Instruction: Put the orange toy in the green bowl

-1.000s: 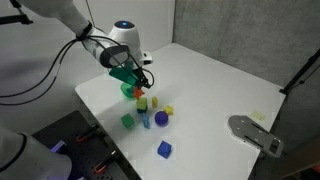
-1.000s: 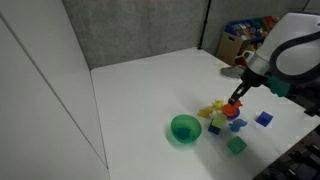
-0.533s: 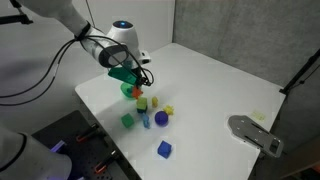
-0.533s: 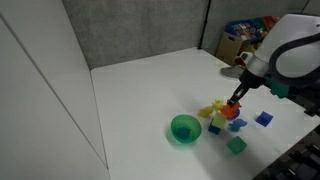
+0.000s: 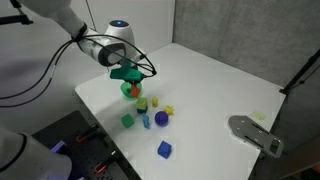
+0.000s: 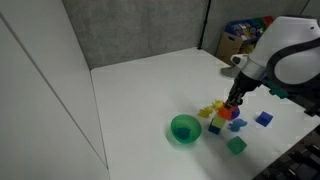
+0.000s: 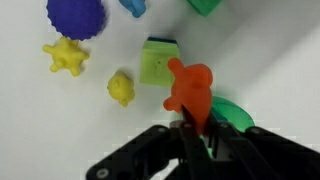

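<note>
Leftmost in the wrist view sits a blue spiky ball [image 7: 75,15], cut off by the top edge. Just below it is a yellow star-shaped toy [image 7: 65,55], and a second yellow knobbly toy [image 7: 121,89] lies a little further right. Next comes a lime-green cube [image 7: 157,62] resting on top of a blue cube. The orange toy [image 7: 188,88] overlaps the cube's lower right corner. The hand [image 7: 192,125] comes in from the bottom edge, and its two dark fingers [image 7: 214,132] are pressed onto the lower end of the orange toy, pinching it between them. Whether the toy is off the counter or touching it cannot be told from this view. To the right of the fingers a curved piece of the green bowl [image 7: 236,113] shows, partly hidden behind them.

In an exterior view the green bowl [image 6: 173,128] stands upright at the left of the group. The small toys are clustered just to its right, and the hand [image 6: 234,108] points down over that cluster, beside the bowl rather than above it. Right of the hand a blue cube [image 6: 263,119] lies apart from the rest. A green cube [image 6: 236,146] sits nearer the counter's front edge.
</note>
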You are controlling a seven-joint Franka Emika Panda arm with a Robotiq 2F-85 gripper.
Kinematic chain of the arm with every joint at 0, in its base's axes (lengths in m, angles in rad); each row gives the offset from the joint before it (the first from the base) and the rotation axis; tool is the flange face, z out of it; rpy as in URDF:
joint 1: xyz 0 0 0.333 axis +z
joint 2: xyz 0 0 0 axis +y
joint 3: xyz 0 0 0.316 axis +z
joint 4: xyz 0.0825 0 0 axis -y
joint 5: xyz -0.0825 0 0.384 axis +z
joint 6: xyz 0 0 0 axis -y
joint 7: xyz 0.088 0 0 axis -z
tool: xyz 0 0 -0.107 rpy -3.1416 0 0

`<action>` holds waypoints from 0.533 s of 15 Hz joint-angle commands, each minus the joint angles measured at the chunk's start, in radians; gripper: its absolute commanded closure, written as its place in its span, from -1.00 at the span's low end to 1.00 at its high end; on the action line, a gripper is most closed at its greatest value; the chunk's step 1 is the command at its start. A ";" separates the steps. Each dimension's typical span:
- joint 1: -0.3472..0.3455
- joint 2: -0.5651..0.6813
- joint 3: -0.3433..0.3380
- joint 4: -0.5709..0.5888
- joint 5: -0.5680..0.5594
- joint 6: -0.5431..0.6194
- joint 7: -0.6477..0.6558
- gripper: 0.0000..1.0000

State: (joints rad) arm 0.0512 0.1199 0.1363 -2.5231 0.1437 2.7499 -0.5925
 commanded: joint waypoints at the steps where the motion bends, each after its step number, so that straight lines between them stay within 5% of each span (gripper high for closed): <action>1: -0.031 0.034 0.016 0.050 -0.009 -0.023 -0.153 0.89; 8: -0.082 0.110 0.044 0.113 0.001 -0.035 -0.429 0.89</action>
State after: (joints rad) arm 0.0078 0.1928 0.1528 -2.4618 0.1438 2.7498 -0.9120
